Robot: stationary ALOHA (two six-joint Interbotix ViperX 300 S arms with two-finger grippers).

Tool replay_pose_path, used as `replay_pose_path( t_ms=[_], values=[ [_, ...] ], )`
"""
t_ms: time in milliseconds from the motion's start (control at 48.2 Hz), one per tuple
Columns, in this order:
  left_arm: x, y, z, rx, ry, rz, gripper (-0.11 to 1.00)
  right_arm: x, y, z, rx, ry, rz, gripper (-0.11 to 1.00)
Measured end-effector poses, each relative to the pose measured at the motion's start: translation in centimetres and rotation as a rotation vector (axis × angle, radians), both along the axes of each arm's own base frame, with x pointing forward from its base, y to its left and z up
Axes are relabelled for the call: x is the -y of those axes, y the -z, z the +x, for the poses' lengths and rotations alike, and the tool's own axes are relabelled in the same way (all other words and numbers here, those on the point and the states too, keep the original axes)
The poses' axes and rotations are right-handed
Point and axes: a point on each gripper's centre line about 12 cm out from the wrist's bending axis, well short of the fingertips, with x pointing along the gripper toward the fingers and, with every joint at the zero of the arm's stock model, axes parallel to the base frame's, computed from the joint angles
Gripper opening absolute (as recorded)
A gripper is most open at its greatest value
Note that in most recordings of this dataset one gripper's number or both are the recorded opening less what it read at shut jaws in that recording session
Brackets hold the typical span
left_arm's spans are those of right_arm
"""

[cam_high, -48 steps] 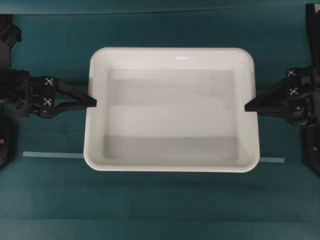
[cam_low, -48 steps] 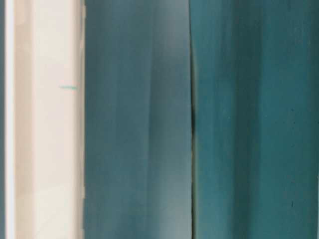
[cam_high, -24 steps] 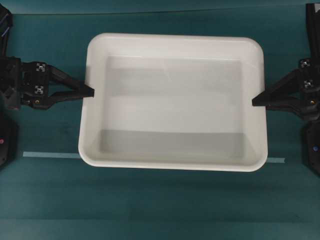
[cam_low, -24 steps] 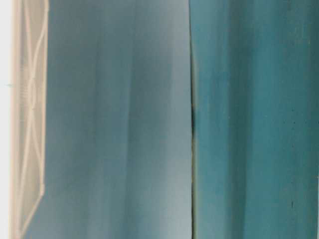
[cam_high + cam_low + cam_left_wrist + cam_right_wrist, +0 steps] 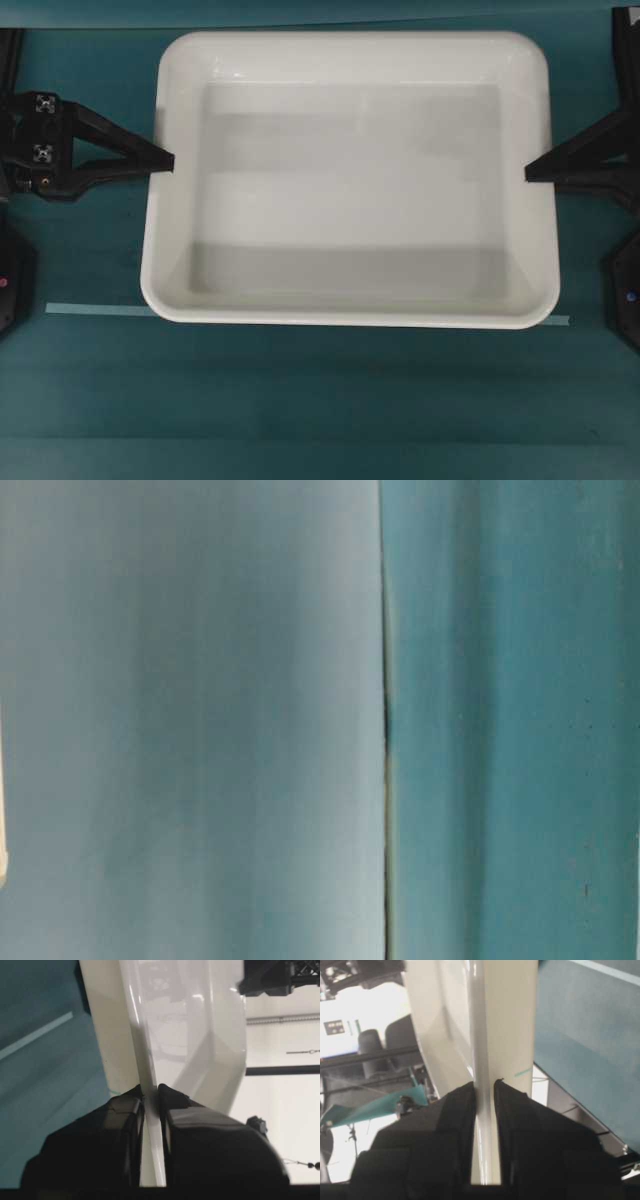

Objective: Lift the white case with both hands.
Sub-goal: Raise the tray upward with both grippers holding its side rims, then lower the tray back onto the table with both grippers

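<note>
The white case (image 5: 350,175) hangs above the teal table, filling most of the overhead view, its flat inside bare. My left gripper (image 5: 168,160) is shut on the case's left rim. My right gripper (image 5: 531,173) is shut on the right rim. In the left wrist view the rim (image 5: 149,1075) runs up between the two black fingers (image 5: 120,1125). The right wrist view shows the rim (image 5: 482,1050) pinched the same way between the fingers (image 5: 520,1125). At table level only a thin sliver of the case (image 5: 3,830) shows at the left edge.
A pale tape line (image 5: 95,309) lies on the teal table (image 5: 320,400) under the case's front edge. Black arm bases (image 5: 10,280) stand at the far left and far right (image 5: 628,290).
Both grippers have risen with the case held between them; it looks larger from above and has moved up in that view. At table level it has slid out past the left edge.
</note>
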Motion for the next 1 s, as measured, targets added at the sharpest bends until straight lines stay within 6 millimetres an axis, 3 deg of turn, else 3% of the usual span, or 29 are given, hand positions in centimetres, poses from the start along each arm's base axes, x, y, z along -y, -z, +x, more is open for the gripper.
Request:
replay_pose_path(
  t_ms=[789, 893, 996],
  values=[
    [0.0, -1.0, 0.0, 0.02, -0.002, 0.006, 0.07, 0.0, -0.1, -0.1, -0.011, -0.003, -0.005, 0.12],
    [0.0, -0.3, 0.0, -0.008, -0.001, 0.002, 0.07, 0.0, 0.9, 0.1, -0.035, -0.003, -0.006, 0.12],
    [-0.1, 1.6, 0.2, -0.062, -0.001, 0.003, 0.07, 0.0, 3.0, 0.5, -0.091, -0.011, -0.01, 0.12]
  ],
)
